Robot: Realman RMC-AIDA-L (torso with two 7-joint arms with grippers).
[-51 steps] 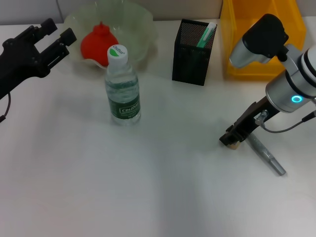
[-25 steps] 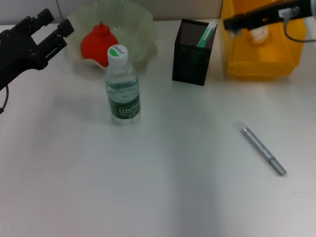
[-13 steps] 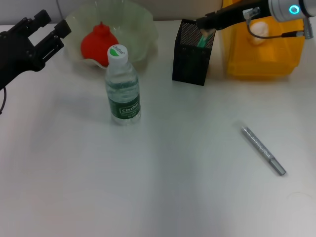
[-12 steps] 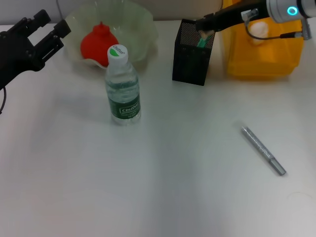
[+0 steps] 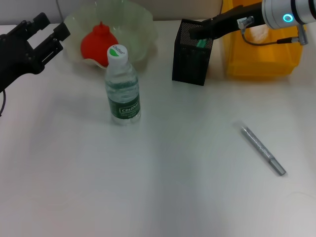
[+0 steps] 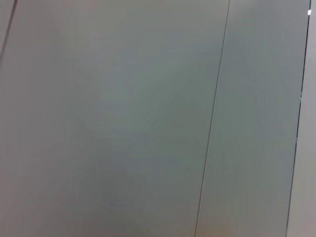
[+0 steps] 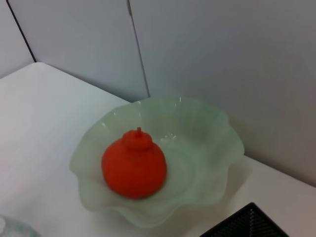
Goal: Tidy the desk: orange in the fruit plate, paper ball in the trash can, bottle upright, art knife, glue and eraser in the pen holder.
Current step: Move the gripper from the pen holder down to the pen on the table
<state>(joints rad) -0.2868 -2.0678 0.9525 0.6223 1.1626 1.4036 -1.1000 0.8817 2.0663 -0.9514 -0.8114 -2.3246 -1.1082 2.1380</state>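
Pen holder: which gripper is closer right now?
Right. The right gripper is over the pen holder mouth; the left gripper sits far across the desk, beyond the fruit plate.

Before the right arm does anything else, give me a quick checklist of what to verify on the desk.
1. Right gripper over the pen holder: ok.
2. Eraser released into the holder: cannot tell.
3. Orange in the fruit plate: ok.
4. Bottle upright: ok.
5. Grey stick in the holder: not ok, lying on the desk.
6. Left gripper clear, beside the plate: ok.
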